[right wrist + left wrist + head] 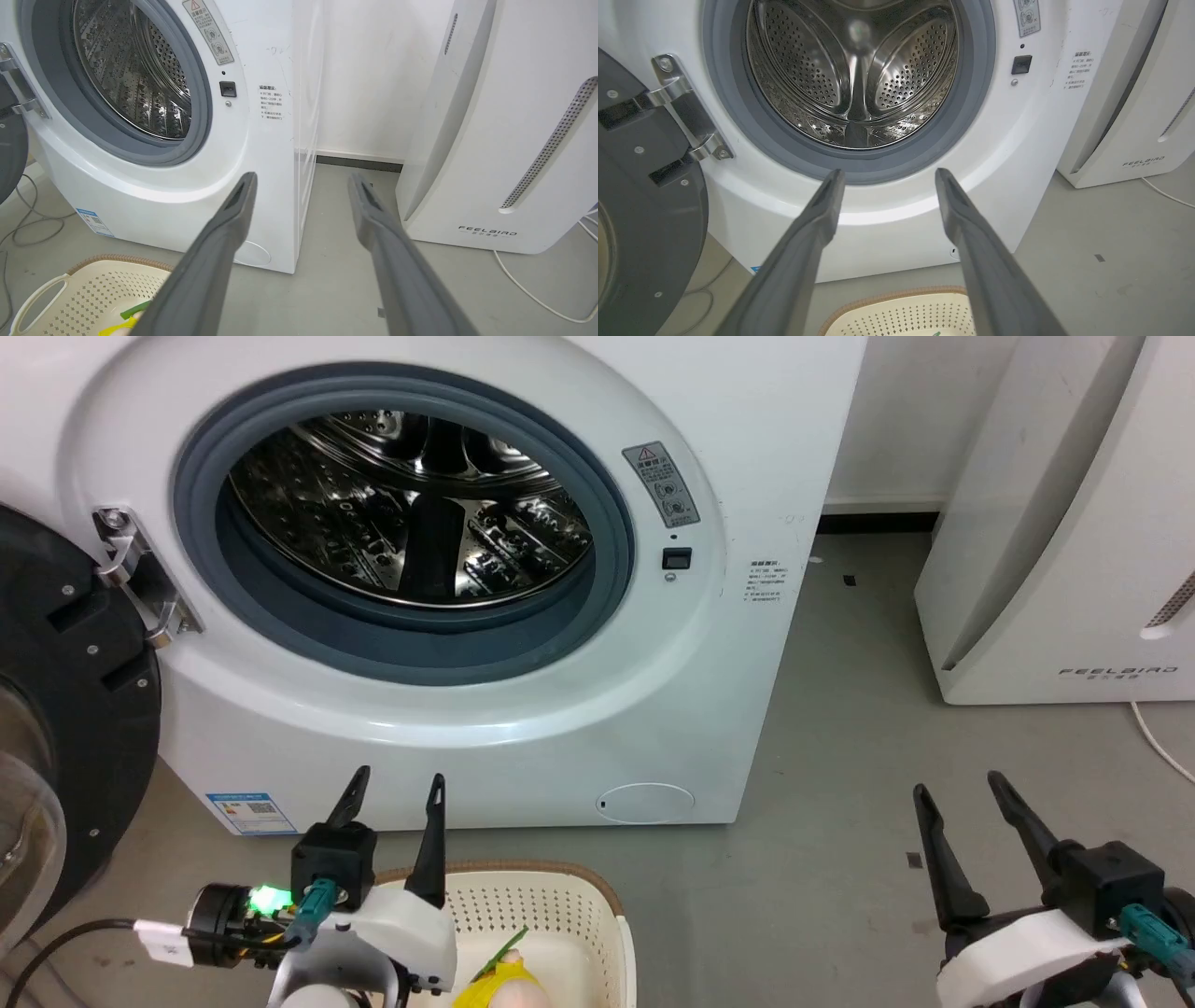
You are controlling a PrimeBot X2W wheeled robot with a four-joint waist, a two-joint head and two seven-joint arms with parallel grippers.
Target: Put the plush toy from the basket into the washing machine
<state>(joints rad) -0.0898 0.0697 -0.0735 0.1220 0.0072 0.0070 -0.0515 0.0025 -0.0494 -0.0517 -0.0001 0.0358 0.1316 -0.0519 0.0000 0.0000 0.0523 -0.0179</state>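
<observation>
Plush toy (497, 987) low in near basket (569, 907); left gripper (400, 776) spread wide, empty; right gripper (957, 784) alike; dip down, pinch yellow body.

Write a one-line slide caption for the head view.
Open and empty, the left gripper and right gripper hover before the washing machine; the plush toy lies in the basket.

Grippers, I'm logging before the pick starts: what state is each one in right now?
Left gripper: open, holding nothing.
Right gripper: open, holding nothing.
</observation>
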